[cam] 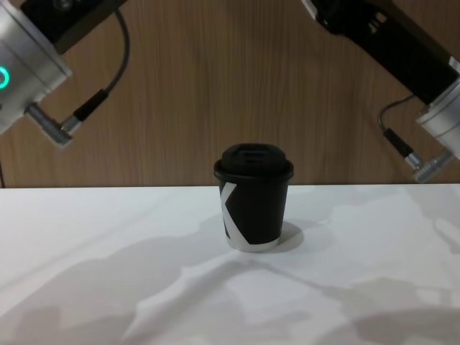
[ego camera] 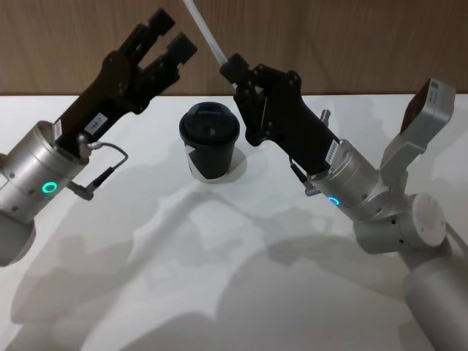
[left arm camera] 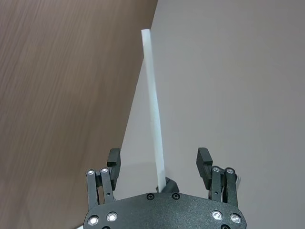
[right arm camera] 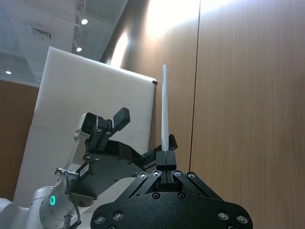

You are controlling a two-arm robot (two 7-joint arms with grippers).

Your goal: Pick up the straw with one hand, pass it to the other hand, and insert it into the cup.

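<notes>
My right gripper (ego camera: pixel 232 69) is shut on the lower end of the white straw (ego camera: pixel 203 25), holding it in the air above and behind the cup (ego camera: pixel 210 142). The straw (right arm camera: pixel 164 109) rises straight out of the shut right gripper (right arm camera: pixel 165 157). My left gripper (ego camera: pixel 170 33) hangs open to the left of the straw, at about the same height and not touching it. In the left wrist view the straw (left arm camera: pixel 153 105) lines up between the spread fingers (left arm camera: pixel 113 160). The black lidded cup (cam: pixel 253 198) stands upright on the white table.
The white table (ego camera: pixel 219 278) stretches out in front of the cup. A wooden wall (cam: pixel 215 86) runs behind the table. Both forearms slant up over the table, left arm (cam: pixel 21 50) and right arm (cam: pixel 410 50).
</notes>
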